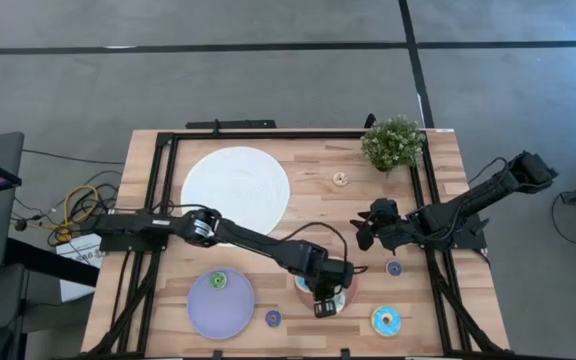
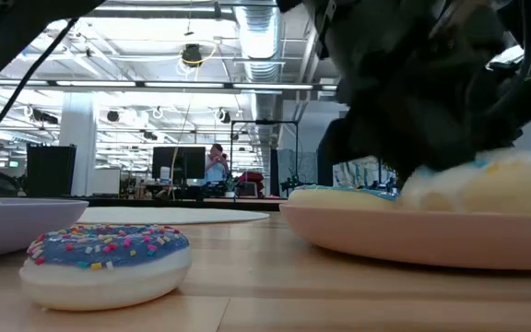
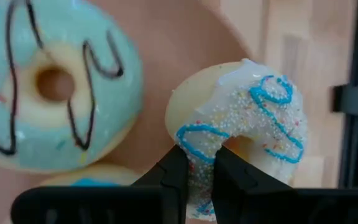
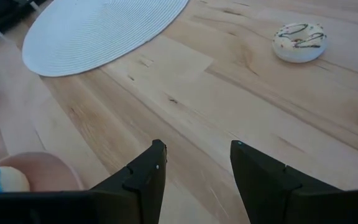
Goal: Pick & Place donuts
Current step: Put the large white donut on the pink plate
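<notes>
Left tool clamped on white donut over pink plate; right tool apart, idle near plant. Judged midway: several donuts loose on surface.

The left arm was stretched toward the bench's near edge, its hand clamped nearly shut. The right hand was held parted, near the bench's right edge.

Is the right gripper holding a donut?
No, the right gripper is open with nothing but bare table between its fingers.
</notes>
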{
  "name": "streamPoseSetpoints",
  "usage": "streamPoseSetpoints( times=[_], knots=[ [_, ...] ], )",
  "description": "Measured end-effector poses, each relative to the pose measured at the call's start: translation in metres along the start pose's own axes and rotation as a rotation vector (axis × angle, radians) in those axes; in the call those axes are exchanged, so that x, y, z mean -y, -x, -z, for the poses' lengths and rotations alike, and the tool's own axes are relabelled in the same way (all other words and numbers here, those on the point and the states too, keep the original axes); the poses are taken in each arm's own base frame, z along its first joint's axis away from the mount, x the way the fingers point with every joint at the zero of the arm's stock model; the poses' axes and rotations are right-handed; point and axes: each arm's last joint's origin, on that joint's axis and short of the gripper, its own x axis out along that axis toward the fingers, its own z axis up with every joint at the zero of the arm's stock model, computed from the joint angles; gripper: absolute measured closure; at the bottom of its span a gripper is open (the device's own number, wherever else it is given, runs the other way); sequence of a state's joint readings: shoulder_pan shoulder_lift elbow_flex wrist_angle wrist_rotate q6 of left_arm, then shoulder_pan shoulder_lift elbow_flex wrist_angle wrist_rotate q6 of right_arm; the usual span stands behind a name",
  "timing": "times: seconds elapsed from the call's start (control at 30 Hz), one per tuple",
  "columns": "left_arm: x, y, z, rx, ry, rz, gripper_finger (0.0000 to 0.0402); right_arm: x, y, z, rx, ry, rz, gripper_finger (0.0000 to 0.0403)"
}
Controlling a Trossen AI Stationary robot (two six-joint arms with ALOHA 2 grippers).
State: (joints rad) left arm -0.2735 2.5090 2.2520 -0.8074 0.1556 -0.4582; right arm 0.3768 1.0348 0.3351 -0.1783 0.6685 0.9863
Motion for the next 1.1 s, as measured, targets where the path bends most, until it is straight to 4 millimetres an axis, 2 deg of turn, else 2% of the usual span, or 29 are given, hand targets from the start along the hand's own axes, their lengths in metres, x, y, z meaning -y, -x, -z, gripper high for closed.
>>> streamPoseSetpoints(
  times=[0.27,0.9,1.1],
  knots=[
    [-0.012,0.001,-0.005,0.035,0.033,-0.064,0.0363,0.000,0.000,0.000,0.000,0.000,0.000,0.0234],
    [-0.012,0.000,-0.002,0.018,0.075,-0.074,0.0362,0.000,0.000,0.000,0.000,0.003,0.000,0.0234],
    [-0.012,0.000,-0.002,0.019,0.073,-0.074,0.0327,0.000,0.000,0.000,0.000,0.003,0.001,0.0234]
  ],
)
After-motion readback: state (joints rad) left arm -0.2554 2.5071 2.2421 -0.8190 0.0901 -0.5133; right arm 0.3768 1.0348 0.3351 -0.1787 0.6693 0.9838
